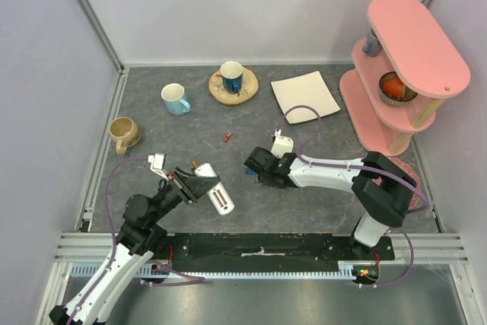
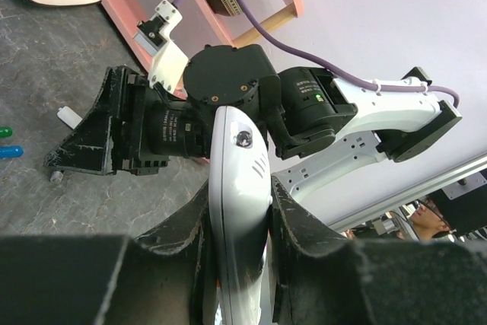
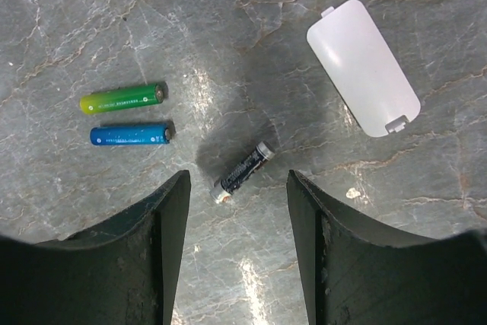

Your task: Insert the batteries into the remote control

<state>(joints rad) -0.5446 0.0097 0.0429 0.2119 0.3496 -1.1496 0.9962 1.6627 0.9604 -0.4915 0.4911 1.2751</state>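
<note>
Right wrist view: the right end effector point(image 3: 237, 182), fingers apart, frames the dark battery point(image 3: 243, 171), whose long axis runs diagonally across the gap. The green battery point(image 3: 122, 99) and blue battery point(image 3: 129, 135) lie left of it. The left end effector point(image 2: 240, 215) is clamped on the remote control point(image 2: 236, 157), whose lower end is cut off.

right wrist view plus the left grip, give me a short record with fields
green cylindrical battery: lying flat, upper left
blue cylindrical battery: lying beside the green one, parallel
dark cylindrical battery: lying tilted, in line with the finger gap
white plastic battery cover: lying apart, upper right
right gripper: open, empty, above the dark battery
left gripper: shut on slim white plastic remote control
</note>
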